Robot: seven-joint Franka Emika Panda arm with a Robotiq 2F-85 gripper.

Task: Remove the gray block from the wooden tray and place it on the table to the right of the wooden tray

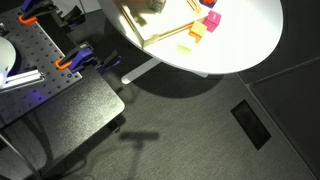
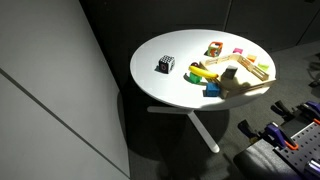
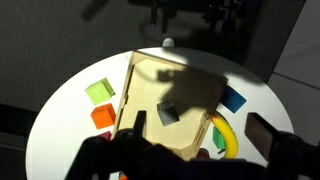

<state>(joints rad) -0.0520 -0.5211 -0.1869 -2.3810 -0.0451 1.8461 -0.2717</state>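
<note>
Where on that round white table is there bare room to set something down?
The table is bare along its rim between the checkered cube and the blue block. Around the wooden tray it is crowded with coloured blocks.

No legible text, labels, brands or numbers can be made out in any view; resolution too low.

Wrist view: gripper (image 3: 195, 150) is a dark, blurred mass, cut off by the bottom edge and hiding the wooden tray (image 3: 150, 85) near rim. Gray block (image 3: 168, 113) is in shadow, its edges soft. In an exterior view the table (image 1: 250, 40) and the wooden tray (image 1: 150, 25) are cropped by the top edge. In an exterior view the gray block on the wooden tray (image 2: 256, 86) is small but can be made out.
</note>
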